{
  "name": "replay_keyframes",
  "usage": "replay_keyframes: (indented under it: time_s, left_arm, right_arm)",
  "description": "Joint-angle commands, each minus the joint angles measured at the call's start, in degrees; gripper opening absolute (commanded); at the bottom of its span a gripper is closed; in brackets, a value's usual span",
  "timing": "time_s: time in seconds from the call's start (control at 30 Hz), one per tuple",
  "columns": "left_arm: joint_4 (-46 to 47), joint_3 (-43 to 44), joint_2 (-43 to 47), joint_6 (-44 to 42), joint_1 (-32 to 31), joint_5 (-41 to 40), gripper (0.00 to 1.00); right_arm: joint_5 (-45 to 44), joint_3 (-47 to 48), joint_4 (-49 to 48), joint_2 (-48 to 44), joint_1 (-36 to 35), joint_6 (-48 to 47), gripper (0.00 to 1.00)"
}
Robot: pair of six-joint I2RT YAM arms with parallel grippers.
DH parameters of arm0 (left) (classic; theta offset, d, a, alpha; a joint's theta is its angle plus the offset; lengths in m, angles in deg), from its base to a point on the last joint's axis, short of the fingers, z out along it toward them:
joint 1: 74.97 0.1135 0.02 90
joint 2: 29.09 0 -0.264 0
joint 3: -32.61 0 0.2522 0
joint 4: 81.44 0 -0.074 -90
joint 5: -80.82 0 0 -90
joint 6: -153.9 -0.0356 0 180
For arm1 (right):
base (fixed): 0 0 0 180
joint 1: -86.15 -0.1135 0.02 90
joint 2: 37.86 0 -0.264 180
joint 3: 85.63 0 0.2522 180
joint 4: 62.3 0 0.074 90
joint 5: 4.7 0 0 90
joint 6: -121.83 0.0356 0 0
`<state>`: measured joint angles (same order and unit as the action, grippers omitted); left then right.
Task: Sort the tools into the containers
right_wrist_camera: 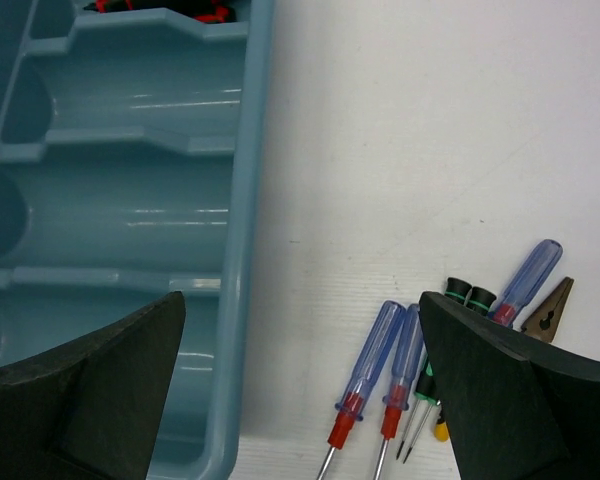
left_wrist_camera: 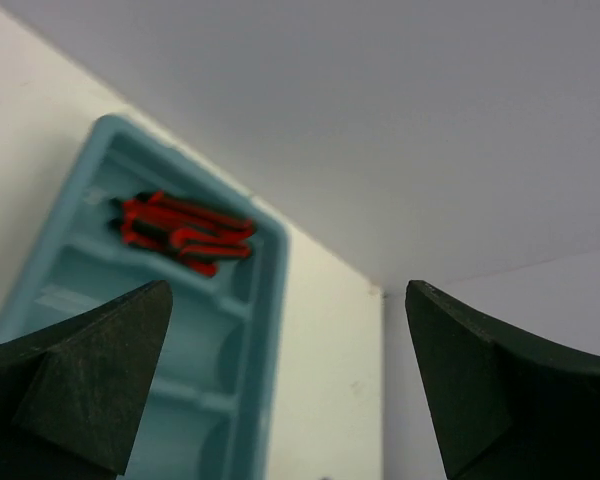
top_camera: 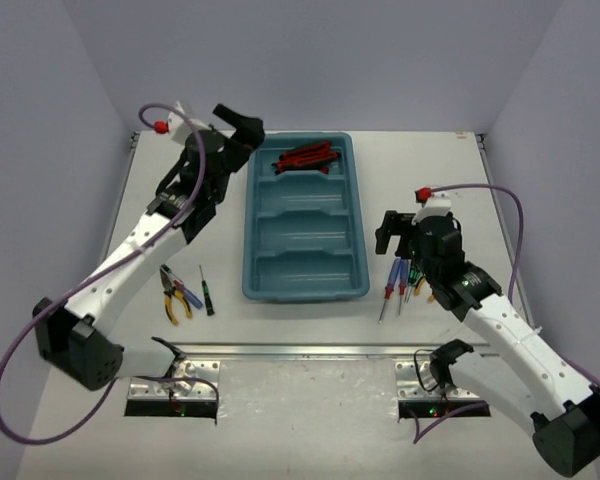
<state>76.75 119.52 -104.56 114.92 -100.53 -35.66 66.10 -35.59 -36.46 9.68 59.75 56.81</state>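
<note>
Top external: knives [top_camera: 305, 158] in the tray's [top_camera: 305, 292] far compartment, other tools outside.
Only this view shows pliers [top_camera: 177, 297] left of the tray; right wrist resolves blue screwdrivers [right_wrist_camera: 375, 375] beside its right wall. Left gripper [top_camera: 244, 127] hangs by the far-left corner, right gripper [top_camera: 390, 240] over the screwdrivers, both with fingers wide apart.

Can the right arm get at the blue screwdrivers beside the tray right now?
Probably yes. The right claw is open and well above the blue screwdrivers, nothing lies over them, and the tray sits clear to one side.
</note>
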Motion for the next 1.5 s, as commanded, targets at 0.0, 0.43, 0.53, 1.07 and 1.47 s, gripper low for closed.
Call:
replay_keyframes:
  time_s: [0.0,0.43,0.53,1.07,1.47]
  left_arm:
    - [-14.3,-14.2,12.5,-3.1,0.0,-1.5,1.0]
    - [-40.6,-19.7,30.0,-15.5,-0.3,-4.5,1.0]
    - [-34.9,-22.2,34.5,-18.6,-0.3,-0.4,1.0]
    - [-30.0,-25.4,35.2,-21.9,-0.3,5.0,1.0]
    - [-29.5,-25.8,38.1,-22.1,-0.3,5.3,1.0]
  right_arm:
    - [1.9,8.0,5.2,4.0,0.1,1.5,0.99]
    - [5.2,15.8,21.9,18.5,10.1,4.1,0.78]
    - [6.6,15.5,23.1,21.4,10.2,5.1,0.65]
    - [3.5,10.5,19.2,33.2,7.1,13.4,0.49]
    - [4.2,7.2,14.2,37.4,5.8,15.6,0.43]
